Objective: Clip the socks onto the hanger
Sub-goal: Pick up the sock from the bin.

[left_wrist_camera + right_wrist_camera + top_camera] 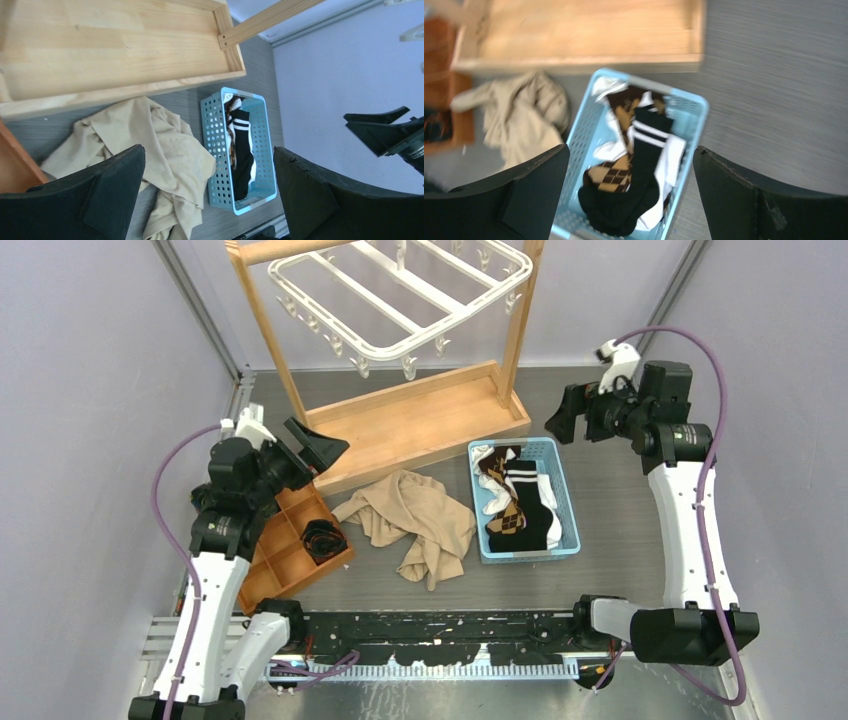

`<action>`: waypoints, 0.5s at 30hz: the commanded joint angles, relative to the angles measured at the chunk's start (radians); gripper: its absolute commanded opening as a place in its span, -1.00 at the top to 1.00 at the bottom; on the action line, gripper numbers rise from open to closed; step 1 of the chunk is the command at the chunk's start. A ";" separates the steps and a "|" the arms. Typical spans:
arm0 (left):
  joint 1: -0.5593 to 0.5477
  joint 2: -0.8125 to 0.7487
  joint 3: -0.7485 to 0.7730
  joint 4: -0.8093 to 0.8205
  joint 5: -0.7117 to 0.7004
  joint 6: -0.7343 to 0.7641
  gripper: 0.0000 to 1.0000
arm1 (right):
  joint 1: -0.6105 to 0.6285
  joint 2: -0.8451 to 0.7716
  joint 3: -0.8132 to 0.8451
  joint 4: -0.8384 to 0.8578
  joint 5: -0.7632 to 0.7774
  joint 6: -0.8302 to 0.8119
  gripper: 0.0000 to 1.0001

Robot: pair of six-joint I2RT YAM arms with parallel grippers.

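The socks (517,502), black with white stripes, brown argyle and white, lie piled in a blue perforated basket (571,515). The white hanger (400,295), its rim lined with small clips, hangs tilted from the wooden stand at the back. My left gripper (325,452) is open above the stand's near left corner, with nothing between its fingers. My right gripper (566,412) is open in the air, off the basket's far right corner. In the left wrist view the socks (242,150) lie ahead of the open gripper (209,150). The right wrist view shows the socks (644,165) below the open gripper (631,147).
The wooden stand's base tray (420,425) lies behind the basket. A crumpled beige cloth (415,520) sits left of the basket, almost touching it. An orange compartment tray (285,560) at the left holds a dark rolled item (323,538).
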 commanded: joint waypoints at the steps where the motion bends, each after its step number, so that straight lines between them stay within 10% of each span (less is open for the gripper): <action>1: -0.004 -0.002 -0.105 0.254 0.142 -0.137 -0.99 | 0.014 0.001 -0.036 -0.140 -0.335 -0.289 -0.99; 9: -0.013 0.132 -0.126 0.367 0.305 -0.174 -0.99 | 0.154 0.009 -0.263 0.006 -0.087 -0.168 -0.98; 15: -0.047 0.161 -0.198 0.531 0.273 -0.244 -1.00 | 0.191 0.083 -0.377 0.227 0.134 0.032 -0.56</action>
